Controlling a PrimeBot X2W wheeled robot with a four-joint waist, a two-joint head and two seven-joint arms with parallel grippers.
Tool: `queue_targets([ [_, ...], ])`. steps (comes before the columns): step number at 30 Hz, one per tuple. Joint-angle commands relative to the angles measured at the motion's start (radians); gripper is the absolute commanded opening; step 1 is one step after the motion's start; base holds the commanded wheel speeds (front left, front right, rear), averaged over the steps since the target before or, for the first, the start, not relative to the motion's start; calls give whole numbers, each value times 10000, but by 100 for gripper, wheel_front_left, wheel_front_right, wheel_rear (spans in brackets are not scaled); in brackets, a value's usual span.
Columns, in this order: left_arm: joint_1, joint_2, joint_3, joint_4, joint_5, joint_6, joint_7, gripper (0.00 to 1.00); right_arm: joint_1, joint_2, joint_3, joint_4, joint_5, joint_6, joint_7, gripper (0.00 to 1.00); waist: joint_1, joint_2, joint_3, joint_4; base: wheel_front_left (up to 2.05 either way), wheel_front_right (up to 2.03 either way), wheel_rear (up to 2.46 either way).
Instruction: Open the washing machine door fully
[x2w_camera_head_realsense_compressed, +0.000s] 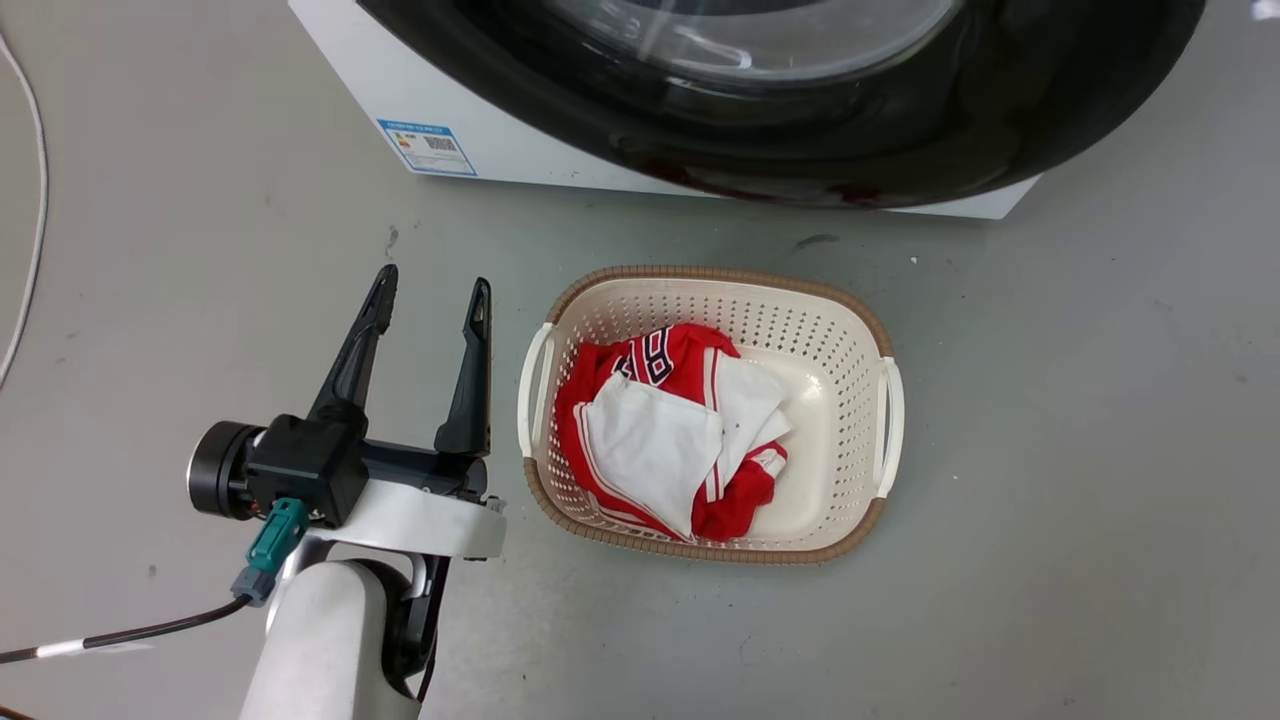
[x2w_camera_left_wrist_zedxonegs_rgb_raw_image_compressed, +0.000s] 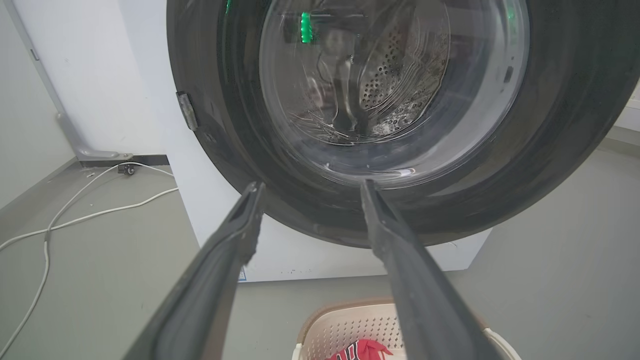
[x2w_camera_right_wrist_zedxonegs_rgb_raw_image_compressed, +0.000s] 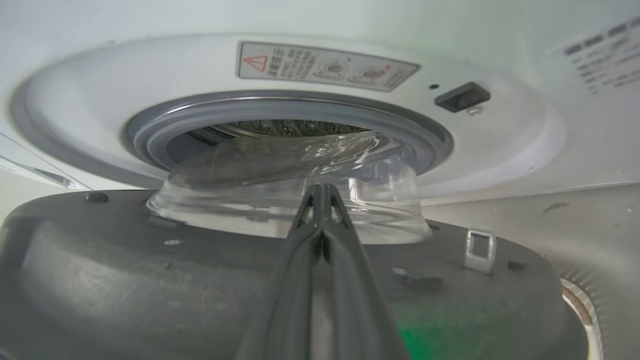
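The washing machine (x2w_camera_head_realsense_compressed: 450, 110) is a white box at the top of the head view, with the glossy black washing machine door (x2w_camera_head_realsense_compressed: 900, 140) across its front. My left gripper (x2w_camera_head_realsense_compressed: 434, 285) hovers open over the floor, left of the basket and short of the machine. Along its fingers (x2w_camera_left_wrist_zedxonegs_rgb_raw_image_compressed: 311, 186) I see the door (x2w_camera_left_wrist_zedxonegs_rgb_raw_image_compressed: 575, 125) and the steel drum through its glass. In the right wrist view the door (x2w_camera_right_wrist_zedxonegs_rgb_raw_image_compressed: 125, 270) stands ajar, its grey inner face and glass bowl (x2w_camera_right_wrist_zedxonegs_rgb_raw_image_compressed: 250, 200) facing the grey gasket (x2w_camera_right_wrist_zedxonegs_rgb_raw_image_compressed: 280, 107). My right gripper (x2w_camera_right_wrist_zedxonegs_rgb_raw_image_compressed: 322, 189) is shut, empty, lying over that inner face.
A cream laundry basket (x2w_camera_head_realsense_compressed: 720, 275) holding red and white clothes (x2w_camera_head_realsense_compressed: 670, 420) stands on the grey floor just before the machine, right of my left gripper. A white cable (x2w_camera_head_realsense_compressed: 35, 200) runs along the floor at the far left. A metal latch (x2w_camera_right_wrist_zedxonegs_rgb_raw_image_compressed: 479, 250) sticks out of the door's inner face.
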Motion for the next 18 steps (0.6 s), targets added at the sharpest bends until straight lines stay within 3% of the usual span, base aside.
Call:
queue_targets([
  [1, -14, -9, 14, 18, 12, 55, -26, 100, 279, 244, 40, -168, 137, 6, 380, 0, -1, 0, -145, -69, 0, 0, 0],
  [8, 261, -9, 105, 201, 83, 71, -26, 100, 1279, 404, 136, -909, 465, 4, 1803, 0, -1, 0, -808, -297, 0, 0, 0],
  [18, 938, -9, 262, 419, 106, 120, -26, 100, 3412, 1001, 255, -2386, 1017, 4, 2832, 0, -1, 0, -2052, -561, 0, 0, 0],
])
